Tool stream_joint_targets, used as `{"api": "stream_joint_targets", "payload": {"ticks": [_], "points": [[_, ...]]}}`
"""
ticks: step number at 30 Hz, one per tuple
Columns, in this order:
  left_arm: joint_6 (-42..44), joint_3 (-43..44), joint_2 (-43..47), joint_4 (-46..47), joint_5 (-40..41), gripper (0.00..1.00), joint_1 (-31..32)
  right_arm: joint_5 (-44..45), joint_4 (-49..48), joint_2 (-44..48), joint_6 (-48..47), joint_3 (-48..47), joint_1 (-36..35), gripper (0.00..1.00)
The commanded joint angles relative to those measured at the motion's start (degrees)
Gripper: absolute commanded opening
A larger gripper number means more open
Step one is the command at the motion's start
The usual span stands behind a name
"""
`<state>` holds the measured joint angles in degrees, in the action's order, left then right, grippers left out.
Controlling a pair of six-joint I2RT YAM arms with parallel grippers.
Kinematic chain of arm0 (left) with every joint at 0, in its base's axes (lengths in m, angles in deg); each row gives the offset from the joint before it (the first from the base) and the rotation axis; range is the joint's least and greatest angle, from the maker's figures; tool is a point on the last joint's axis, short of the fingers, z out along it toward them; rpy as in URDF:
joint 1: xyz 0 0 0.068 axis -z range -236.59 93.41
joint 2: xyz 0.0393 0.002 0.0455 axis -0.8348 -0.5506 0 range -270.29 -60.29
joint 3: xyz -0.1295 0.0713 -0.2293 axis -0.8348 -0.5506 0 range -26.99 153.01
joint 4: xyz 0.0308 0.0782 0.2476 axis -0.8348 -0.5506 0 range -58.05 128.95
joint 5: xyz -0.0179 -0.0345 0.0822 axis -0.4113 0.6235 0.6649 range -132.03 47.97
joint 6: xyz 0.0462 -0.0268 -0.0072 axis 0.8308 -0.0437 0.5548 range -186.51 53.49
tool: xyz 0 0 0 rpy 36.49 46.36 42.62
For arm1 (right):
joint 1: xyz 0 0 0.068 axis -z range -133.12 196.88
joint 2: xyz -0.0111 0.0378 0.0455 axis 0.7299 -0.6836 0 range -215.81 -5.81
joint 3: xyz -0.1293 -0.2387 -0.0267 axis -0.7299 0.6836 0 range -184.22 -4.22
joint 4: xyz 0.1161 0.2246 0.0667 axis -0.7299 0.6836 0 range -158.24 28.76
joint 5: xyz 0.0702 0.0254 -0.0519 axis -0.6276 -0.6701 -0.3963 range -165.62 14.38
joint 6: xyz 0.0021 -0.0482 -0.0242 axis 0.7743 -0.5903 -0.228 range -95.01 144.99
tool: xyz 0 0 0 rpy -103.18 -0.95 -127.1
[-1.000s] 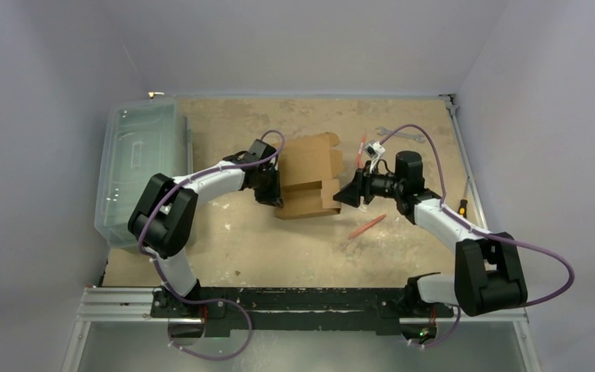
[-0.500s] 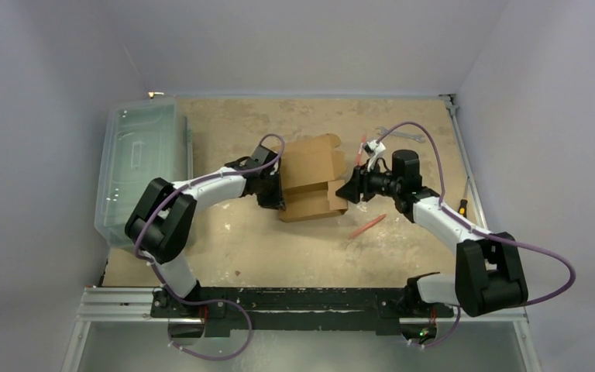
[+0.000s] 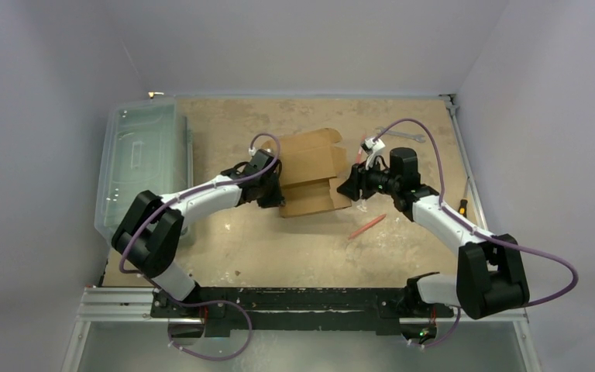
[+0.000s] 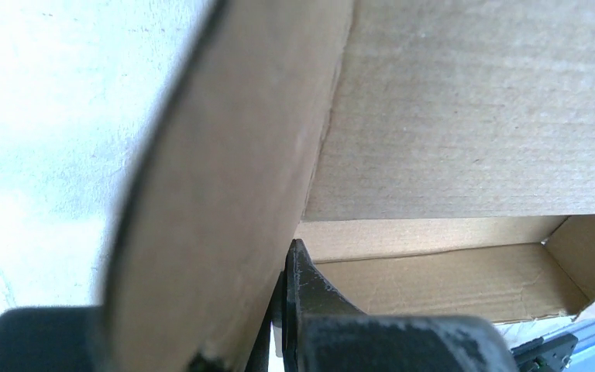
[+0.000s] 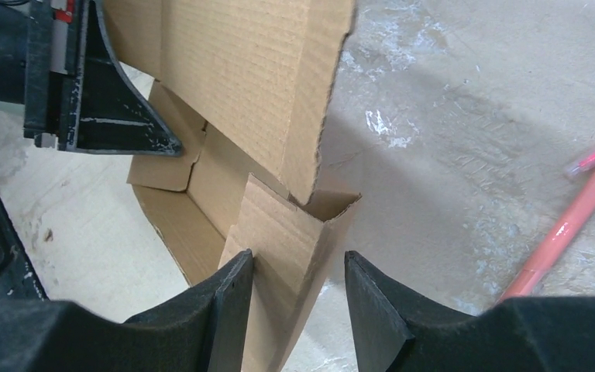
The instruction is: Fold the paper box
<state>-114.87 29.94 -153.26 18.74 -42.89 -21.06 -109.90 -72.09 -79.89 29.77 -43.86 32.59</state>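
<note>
The paper box (image 3: 310, 172) is brown corrugated cardboard, half formed, lying mid-table with its lid flap (image 3: 311, 153) spread toward the back. My left gripper (image 3: 276, 192) is shut on the box's left wall. In the left wrist view that wall (image 4: 217, 201) fills the frame beside one finger (image 4: 304, 291). My right gripper (image 3: 349, 187) stands at the box's right end. Its jaws are open astride the raised corner flap (image 5: 287, 232); the left fingertip touches the cardboard and the right one stands clear of it.
A clear plastic bin (image 3: 139, 167) lines the table's left side. A pink pen (image 3: 366, 225) (image 5: 569, 221) lies right of the box on the worn tabletop (image 3: 294, 248). A wrench (image 3: 403, 136) and a screwdriver (image 3: 465, 204) lie near the right edge.
The left arm has risen a little and nudged the box slightly right and toward the back. The right gripper has narrowed and moved in over the box's right corner flap.
</note>
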Motion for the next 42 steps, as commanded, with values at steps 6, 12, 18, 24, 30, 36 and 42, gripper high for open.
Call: {"api": "stream_joint_targets", "payload": {"ticks": [6,12,18,24,30,36,42], "points": [[-6.55,0.94,3.67,4.12,7.70,0.00,3.91,3.30,1.24,1.47,-2.36,-3.06,-0.83,0.49],[-9.79,1.03,4.78,5.34,12.17,0.00,7.37,5.64,1.55,2.32,-3.57,-3.49,-0.83,0.45],[-11.26,1.92,5.92,5.08,16.49,0.00,9.92,7.79,2.21,2.10,-4.42,-4.05,-1.19,0.38],[-12.29,2.88,5.66,5.00,19.39,0.00,12.37,12.12,2.84,2.34,-8.25,-4.72,-2.33,0.24],[-14.95,4.12,5.87,6.60,24.03,0.00,15.29,18.06,1.95,3.16,-10.74,-4.84,-4.95,0.10],[-17.28,4.60,5.94,9.44,28.77,0.00,18.20,23.73,-0.28,4.27,-13.72,-4.38,-7.05,0.11],[-19.65,4.47,5.08,13.04,30.97,0.00,19.05,31.90,-4.07,4.39,-18.38,-3.07,-11.07,0.04]]}}
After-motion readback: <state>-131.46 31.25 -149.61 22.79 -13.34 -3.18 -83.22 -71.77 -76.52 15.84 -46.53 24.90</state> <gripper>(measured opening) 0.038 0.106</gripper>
